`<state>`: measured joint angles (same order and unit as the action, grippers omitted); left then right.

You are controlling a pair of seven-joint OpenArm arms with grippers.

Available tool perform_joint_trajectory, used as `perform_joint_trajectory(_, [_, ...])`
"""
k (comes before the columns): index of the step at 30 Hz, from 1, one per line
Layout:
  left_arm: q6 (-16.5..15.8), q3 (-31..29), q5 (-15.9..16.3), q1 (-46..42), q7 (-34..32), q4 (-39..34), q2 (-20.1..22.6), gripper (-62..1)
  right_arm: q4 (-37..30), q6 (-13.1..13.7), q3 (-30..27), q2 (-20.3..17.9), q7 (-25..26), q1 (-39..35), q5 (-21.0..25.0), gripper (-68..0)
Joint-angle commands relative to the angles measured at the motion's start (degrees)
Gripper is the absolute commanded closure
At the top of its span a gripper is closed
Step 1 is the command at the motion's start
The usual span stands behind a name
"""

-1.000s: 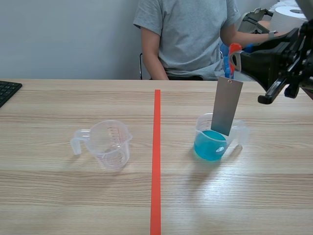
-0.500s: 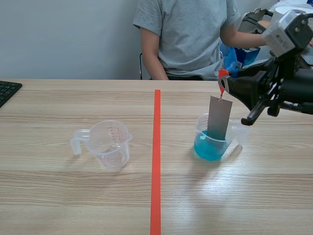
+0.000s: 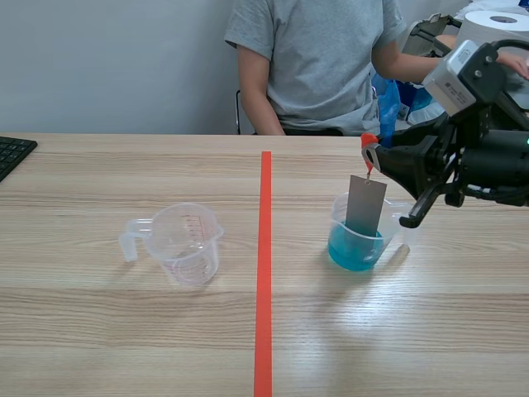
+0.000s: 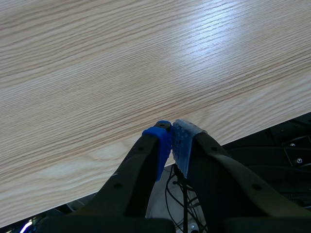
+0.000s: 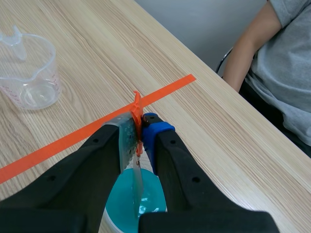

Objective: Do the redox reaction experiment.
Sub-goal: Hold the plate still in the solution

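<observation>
A clear cup [image 3: 361,236] with blue liquid [image 5: 133,200] stands right of the orange tape line. A grey metal strip [image 3: 365,206] hangs by an orange-red loop [image 3: 367,144] with its lower end down in the blue liquid. My right gripper [image 3: 371,156] is shut on that loop [image 5: 136,114], directly above the cup. An empty clear measuring cup [image 3: 183,242] [image 5: 29,70] stands left of the line; it shows ahead of the right gripper too. My left gripper [image 4: 171,141] is shut on nothing above the table's near edge, out of the scene view.
A person in a grey shirt [image 3: 318,62] sits across the table. A black keyboard [image 3: 11,153] lies at the far left edge. A white paper roll [image 3: 492,29] stands behind the right arm.
My right gripper has come down and slightly left, lowering the metal strip from above the cup into the blue liquid.
</observation>
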<state>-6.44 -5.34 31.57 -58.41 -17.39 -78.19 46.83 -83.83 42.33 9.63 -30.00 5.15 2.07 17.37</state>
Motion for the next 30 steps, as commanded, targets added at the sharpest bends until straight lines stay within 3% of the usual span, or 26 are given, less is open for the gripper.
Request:
perform_joint_trajectory(1, [-0.3,-0.5,0.3,0.0,-0.7,-0.5,-0.6,-4.7,0.3,0.4,-0.5,-0.8,1.3,1.6,0.8,-1.5])
perform_joint_trajectory(7, [-0.3,-0.5,0.4,-1.3,-0.7,-0.5,-0.6,-4.7,1.5,0.4,-0.5,-0.8,4.0,1.6,-2.0,-1.5])
perform_joint_trajectory(30, [-0.3,-0.5,0.4,-1.9,-0.7,-0.5,-2.1,-4.7,1.8,0.4,-0.5,-0.8,4.5,1.6,-2.2,-1.5])
